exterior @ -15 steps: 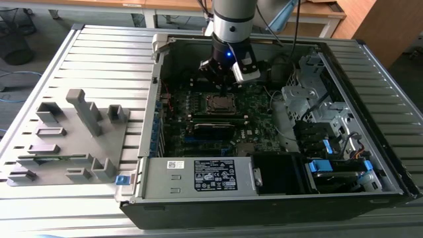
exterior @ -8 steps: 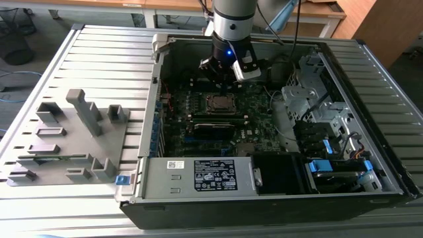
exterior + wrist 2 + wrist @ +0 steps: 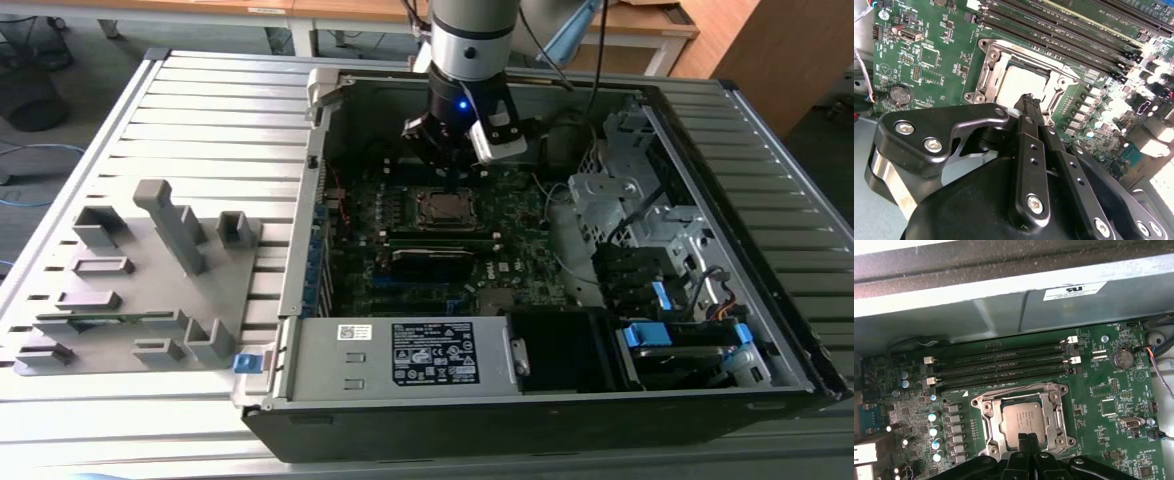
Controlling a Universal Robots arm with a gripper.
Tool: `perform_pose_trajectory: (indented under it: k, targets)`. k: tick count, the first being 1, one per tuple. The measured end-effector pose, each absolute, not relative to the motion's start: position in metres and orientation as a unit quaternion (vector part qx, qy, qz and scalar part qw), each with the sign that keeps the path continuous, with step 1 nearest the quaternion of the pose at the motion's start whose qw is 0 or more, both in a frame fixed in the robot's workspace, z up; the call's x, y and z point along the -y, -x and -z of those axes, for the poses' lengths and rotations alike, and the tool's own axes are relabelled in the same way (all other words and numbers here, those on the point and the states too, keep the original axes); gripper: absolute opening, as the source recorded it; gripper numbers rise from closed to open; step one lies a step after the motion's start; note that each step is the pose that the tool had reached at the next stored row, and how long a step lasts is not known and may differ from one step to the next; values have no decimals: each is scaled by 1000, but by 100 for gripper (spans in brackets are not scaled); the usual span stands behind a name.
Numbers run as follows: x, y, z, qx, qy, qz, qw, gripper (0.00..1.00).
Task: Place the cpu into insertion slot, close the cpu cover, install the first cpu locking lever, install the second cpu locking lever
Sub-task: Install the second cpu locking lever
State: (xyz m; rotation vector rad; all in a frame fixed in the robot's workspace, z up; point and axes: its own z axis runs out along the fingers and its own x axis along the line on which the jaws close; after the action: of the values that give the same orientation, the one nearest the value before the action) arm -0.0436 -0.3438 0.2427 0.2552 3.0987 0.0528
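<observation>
Slatted metal workbench holding an open computer case (image 3: 747,330), where the gripper (image 3: 1027,439), fingers pressed together and empty, hovers just above the cpu (image 3: 1024,421) seated in the insertion slot (image 3: 985,415) under its cover; likely light, rigid, fragile, best handled by its edges.

Even, diffuse light falls on the slatted worktop (image 3: 160,120) in the exterior view, while the open computer case (image 3: 747,130) interior sits in shade. In the second wrist view, strong glare whitens the motherboard (image 3: 929,55) toward one edge. The first wrist view is dimmer and slightly soft, its far case wall grey and hazy.
</observation>
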Motion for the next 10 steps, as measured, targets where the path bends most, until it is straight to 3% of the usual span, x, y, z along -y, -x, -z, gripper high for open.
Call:
perform_pose_trajectory:
  k: [10]
  targets:
    - [344,44,-247,-996,-82,-17,16,11]
